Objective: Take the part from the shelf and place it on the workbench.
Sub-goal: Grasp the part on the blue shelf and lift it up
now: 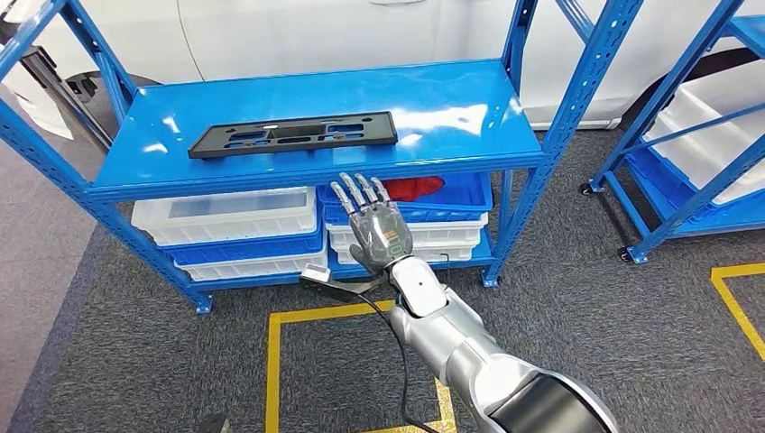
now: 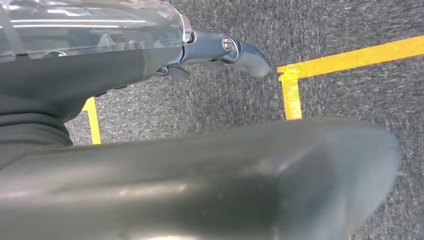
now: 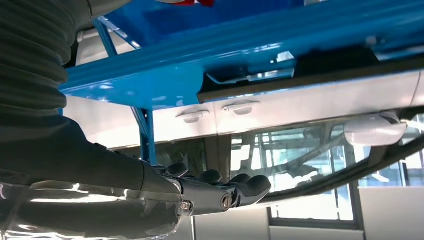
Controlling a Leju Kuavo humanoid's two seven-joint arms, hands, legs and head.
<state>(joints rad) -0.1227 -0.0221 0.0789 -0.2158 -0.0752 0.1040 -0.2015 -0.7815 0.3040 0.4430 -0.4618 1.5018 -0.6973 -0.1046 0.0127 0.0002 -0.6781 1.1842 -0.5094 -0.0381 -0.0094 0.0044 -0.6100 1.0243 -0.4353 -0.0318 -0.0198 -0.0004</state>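
Centre frame, right hand (image 1: 377, 225) raised with fingers spread, nothing held, just below shelf (image 1: 469, 108) edge, black part (image 1: 293, 134) laid upper left, left hand's (image 2: 220, 50) state cannot be told.

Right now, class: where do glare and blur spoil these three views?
Head view: white glare patches on the blue shelf top, the black part still sharp. Left wrist view: a blurred grey mass up close, the carpet sharper. Right wrist view: bright windows behind the right hand.

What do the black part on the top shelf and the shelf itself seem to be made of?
The black part looks like moulded plastic, matte: flat, with shaped cut-outs and little shine. The shelf looks like painted steel, glossy blue: it reflects the lights, and its uprights have punched holes.
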